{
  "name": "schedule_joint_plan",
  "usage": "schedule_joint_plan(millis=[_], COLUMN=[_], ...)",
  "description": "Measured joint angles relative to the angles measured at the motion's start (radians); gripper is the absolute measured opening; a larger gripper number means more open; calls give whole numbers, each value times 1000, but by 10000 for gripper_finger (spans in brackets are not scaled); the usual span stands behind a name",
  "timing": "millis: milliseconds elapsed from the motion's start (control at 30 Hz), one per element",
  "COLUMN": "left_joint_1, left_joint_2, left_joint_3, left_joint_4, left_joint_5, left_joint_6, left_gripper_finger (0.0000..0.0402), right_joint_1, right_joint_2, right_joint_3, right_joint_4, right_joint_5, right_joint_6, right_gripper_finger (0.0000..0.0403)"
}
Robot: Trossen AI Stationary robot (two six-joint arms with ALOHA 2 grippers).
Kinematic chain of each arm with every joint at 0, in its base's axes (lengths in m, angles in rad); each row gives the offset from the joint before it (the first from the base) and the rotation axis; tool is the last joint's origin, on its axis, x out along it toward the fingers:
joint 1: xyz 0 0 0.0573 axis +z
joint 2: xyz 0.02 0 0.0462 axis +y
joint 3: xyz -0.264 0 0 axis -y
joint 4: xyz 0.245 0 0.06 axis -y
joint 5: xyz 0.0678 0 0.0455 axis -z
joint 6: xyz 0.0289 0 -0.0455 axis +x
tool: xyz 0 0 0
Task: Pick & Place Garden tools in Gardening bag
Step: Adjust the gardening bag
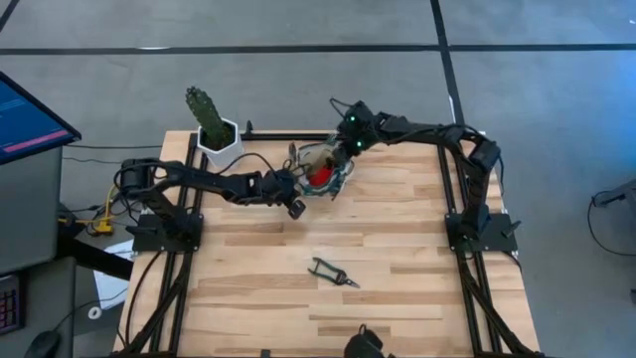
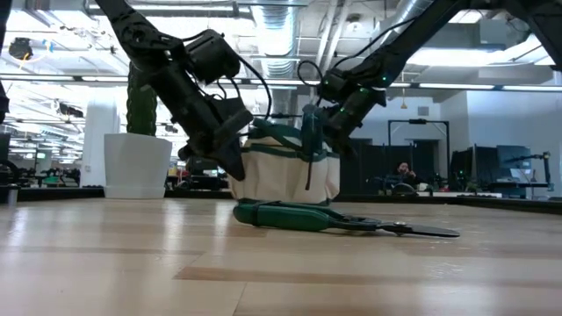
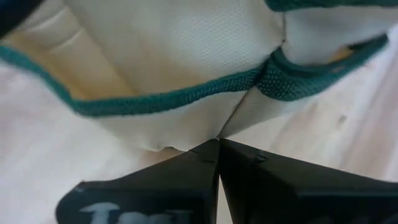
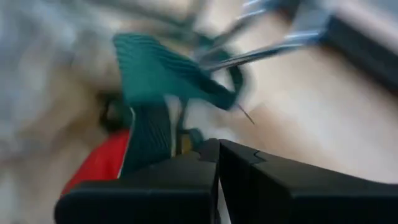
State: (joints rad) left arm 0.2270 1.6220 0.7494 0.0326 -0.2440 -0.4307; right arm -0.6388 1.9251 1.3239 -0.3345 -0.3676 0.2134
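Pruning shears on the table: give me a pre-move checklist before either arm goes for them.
1. Pruning shears lie flat on the bare table, apart from the bag, nothing on them: ok.
2. Left gripper free to grasp: shut on the gardening bag's pale fabric: not ok, it must open first.
3. Right gripper free: shut, at the bag's rim near a green strap; whether it touches the strap: cannot tell.
4. Bag upright and open: stands upright in the low view, a red item shows inside: ok.
5. Potted cactus clear of the path to the shears: ok.
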Motion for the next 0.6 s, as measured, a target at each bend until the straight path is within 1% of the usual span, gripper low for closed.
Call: schedule_joint_plan(millis=[300,433,600], left_joint_1=[65,87,115], left_joint_2=[0,0,0], left_joint_3=[0,0,0], left_joint_4=[10,16,31], left_joint_5=[0,0,0], left_joint_6=[29,34,36], left_gripper_finger=[2,2,2], right_joint_1=[64,89,111], right_joint_2=[-5,-46,-140], right_joint_3=[0,-1,-2], right_joint_4=[-145,-218,-291], right_joint_5=[0,1,-2], right_joint_6=[-59,-90,-93], right_gripper_finger=[0,0,0])
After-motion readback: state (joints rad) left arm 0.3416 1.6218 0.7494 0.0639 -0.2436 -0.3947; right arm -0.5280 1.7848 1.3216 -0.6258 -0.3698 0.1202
